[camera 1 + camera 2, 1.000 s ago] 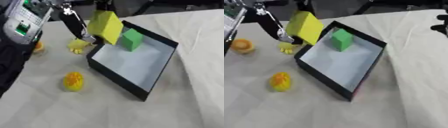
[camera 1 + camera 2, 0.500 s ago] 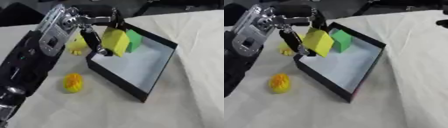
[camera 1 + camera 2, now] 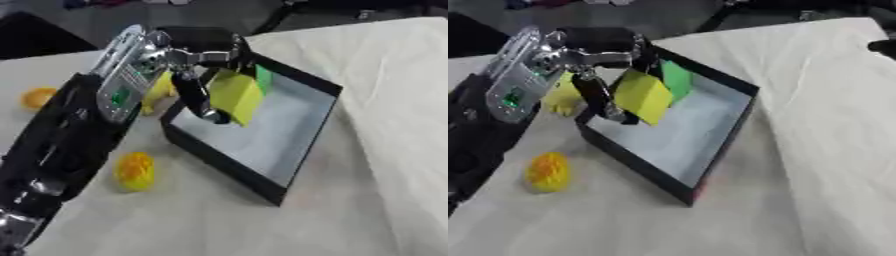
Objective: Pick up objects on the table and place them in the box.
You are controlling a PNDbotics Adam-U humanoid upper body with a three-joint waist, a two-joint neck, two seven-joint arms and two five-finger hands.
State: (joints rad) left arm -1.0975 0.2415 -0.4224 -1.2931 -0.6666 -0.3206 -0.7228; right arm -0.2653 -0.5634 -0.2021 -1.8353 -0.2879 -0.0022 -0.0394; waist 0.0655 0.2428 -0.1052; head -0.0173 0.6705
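Note:
My left hand (image 3: 203, 60) reaches in from the left and is shut on a yellow block (image 3: 233, 96), holding it just above the left part of the black box (image 3: 297, 150). A green block (image 3: 677, 80) lies inside the box at its far corner, half hidden behind the yellow one. On the cloth to the left of the box lie a yellow-orange rounded object (image 3: 136, 171), a yellow object (image 3: 562, 95) partly hidden behind my arm, and an orange object (image 3: 37, 97) at the far left. A bit of my right hand shows at the right edge of the right eye's view.
A white cloth (image 3: 385, 115) covers the table, with folds to the right of the box. My left forearm (image 3: 70, 145) crosses the left side of the view above the cloth. Dark shapes lie along the far edge.
My left hand has carried the yellow block to the right and down, from the box's left rim to over its inside. The arm now fills more of the left side.

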